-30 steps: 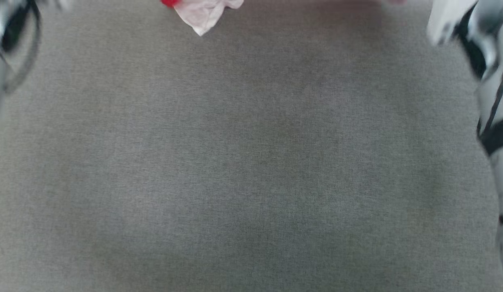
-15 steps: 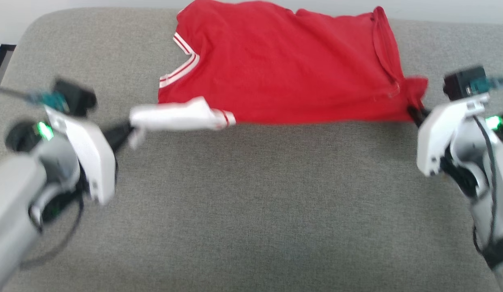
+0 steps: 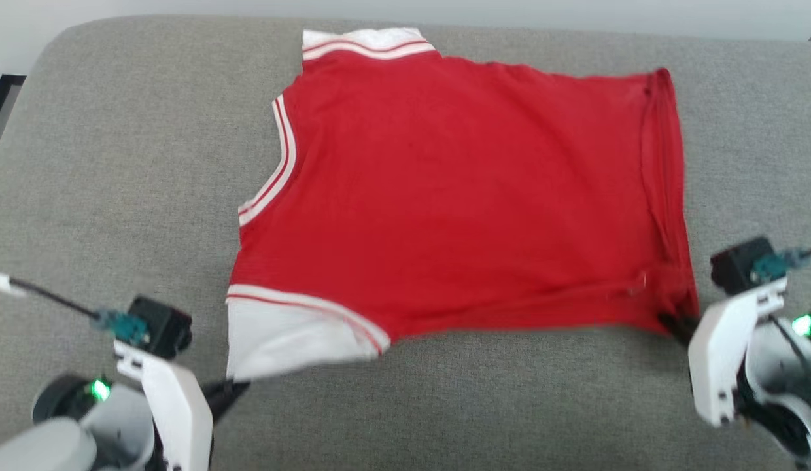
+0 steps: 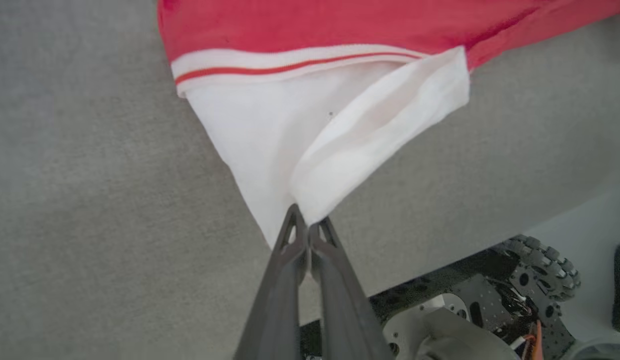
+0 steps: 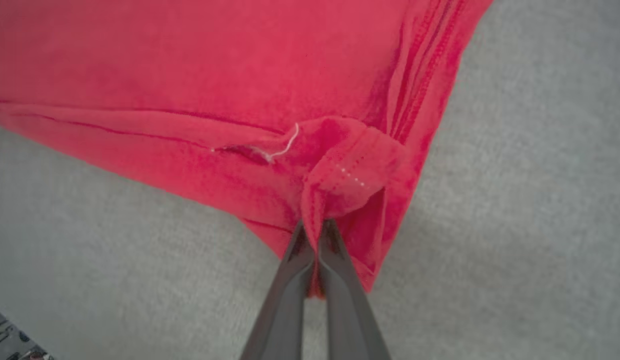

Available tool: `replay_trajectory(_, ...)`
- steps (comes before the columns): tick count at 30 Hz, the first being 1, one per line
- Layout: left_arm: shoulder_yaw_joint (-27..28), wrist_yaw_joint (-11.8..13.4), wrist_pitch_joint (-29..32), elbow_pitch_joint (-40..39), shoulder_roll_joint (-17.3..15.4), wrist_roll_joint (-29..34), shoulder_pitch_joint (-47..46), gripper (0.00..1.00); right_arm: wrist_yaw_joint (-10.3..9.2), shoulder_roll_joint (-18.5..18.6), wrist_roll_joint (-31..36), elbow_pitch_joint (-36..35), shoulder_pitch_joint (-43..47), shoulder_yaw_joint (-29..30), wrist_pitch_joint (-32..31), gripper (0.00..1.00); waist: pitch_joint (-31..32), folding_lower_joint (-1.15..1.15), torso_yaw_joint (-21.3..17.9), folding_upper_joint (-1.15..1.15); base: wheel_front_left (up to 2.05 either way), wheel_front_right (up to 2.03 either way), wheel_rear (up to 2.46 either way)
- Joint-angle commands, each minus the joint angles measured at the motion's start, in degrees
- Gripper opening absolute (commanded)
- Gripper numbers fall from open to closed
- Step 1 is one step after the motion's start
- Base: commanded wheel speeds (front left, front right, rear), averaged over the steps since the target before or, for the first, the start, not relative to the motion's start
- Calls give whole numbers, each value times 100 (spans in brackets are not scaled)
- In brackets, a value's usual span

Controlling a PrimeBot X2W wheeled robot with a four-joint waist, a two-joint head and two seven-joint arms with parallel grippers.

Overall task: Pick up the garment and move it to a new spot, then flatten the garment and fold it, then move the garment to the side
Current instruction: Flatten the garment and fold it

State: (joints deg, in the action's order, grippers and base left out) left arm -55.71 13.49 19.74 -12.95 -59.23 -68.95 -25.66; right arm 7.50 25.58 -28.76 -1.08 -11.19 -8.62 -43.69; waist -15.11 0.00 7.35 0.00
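The garment (image 3: 458, 196), a red jersey with white sleeves and striped trim, lies spread on the grey cushioned surface (image 3: 118, 131), its plain red side up, collar to the left and hem to the right. My left gripper (image 3: 239, 387) is shut on the tip of the near white sleeve (image 4: 310, 130); in the left wrist view the left gripper (image 4: 306, 225) pinches that cloth. My right gripper (image 3: 673, 322) is shut on the near hem corner; the right gripper (image 5: 316, 227) has bunched red fabric (image 5: 340, 170) between its fingers. The far white sleeve (image 3: 366, 40) lies at the top edge.
The grey surface ends in a rounded back edge (image 3: 183, 19) with a pale wall behind it. In the left wrist view, the robot's wheeled base (image 4: 535, 265) shows below the near edge of the surface.
The garment has been pulled toward me and spread out flat, from a partly spread sheet half a second ago. Both grippers moved nearer while keeping hold. The head camera also shifted.
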Motion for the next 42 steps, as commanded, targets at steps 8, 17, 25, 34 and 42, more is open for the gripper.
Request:
replay_trajectory(8,-178,517,251,-563,-263,-428,608,0,-1,344,-458,-938,962,80,-892,0,-74,0,-19,0,0,0,0)
replay_trajectory(17,138,585,188,-925,-680,-104,165,0,-1,66,-477,-1670,1117,666,-847,0,-193,0,-100,0,0,0,0)
replay_trajectory(25,616,98,150,-597,-724,759,-1055,0,-1,-582,59,-1788,454,1146,-644,0,-365,0,-227,0,0,0,0)
replay_trajectory(34,522,-1026,255,1092,239,1385,-2347,0,-1,-871,551,-995,-517,989,-432,0,-634,0,-313,0,0,0,0)
replay_trajectory(42,215,-1822,282,3262,1342,1421,-3001,0,-1,-1012,802,189,-1321,639,-247,0,-885,0,-462,0,0,0,0)
